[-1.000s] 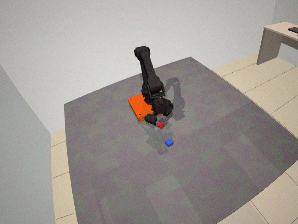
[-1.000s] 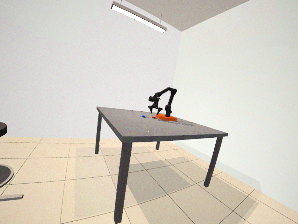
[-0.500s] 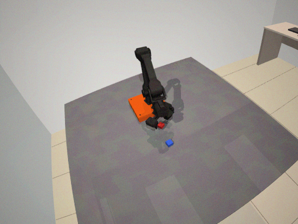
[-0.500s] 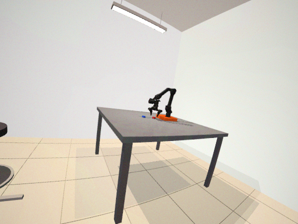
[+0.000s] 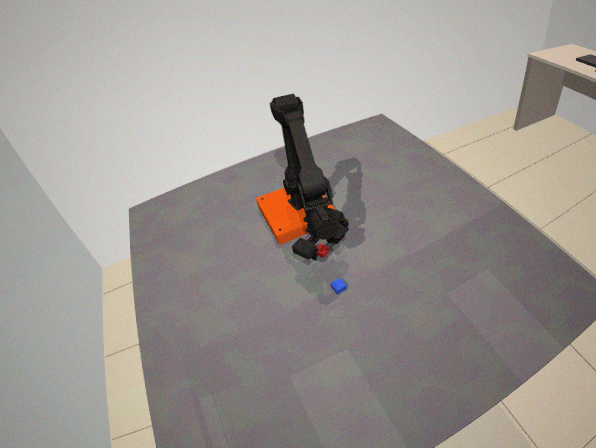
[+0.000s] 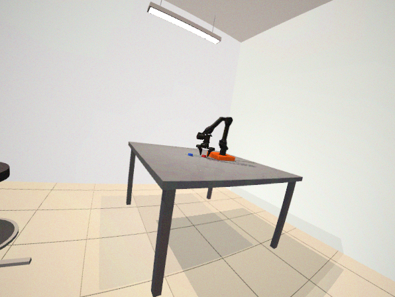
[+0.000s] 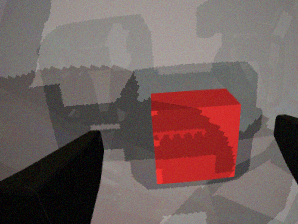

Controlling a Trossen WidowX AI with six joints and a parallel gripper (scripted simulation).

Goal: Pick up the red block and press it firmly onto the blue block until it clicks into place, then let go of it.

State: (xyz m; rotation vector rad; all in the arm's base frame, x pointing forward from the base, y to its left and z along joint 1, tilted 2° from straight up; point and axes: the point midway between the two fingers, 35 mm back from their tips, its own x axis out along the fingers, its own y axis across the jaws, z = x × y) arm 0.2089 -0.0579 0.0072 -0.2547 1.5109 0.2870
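Reaching down: the black arm (image 5: 303,150) (image 6: 225,132) bends over at its raised elbow, its gripper (image 5: 322,250) (image 6: 204,155) (image 7: 192,133) low over the grey table (image 5: 225,300) (image 6: 185,172), a little below the centre of the top view.
Pincer: open, with a finger on either side of the red block and a gap between each finger and the block in the wrist view; nothing is gripped.
Red block (image 5: 323,250) (image 6: 203,156) (image 7: 195,140): on the table between the fingers; in the wrist view it sits right of centre, nearer the right-hand finger, with shadow across its face.
Blue block (image 5: 339,286) (image 6: 190,154): on the table, apart from the red one; it lies below and slightly right of it in the top view, and to its left in the exterior view.
Pairing: the two blocks are separate, the red one off the blue one.
Orange base (image 5: 280,215) (image 6: 228,159): under the arm, up and to the left of both blocks in the top view, and to their right in the exterior view.
Surroundings: a pale desk (image 5: 537,95) stands in the upper right of the top view; a long lit lamp (image 6: 183,24) hangs at the top of the exterior view, above pale floor tiles (image 6: 112,225).
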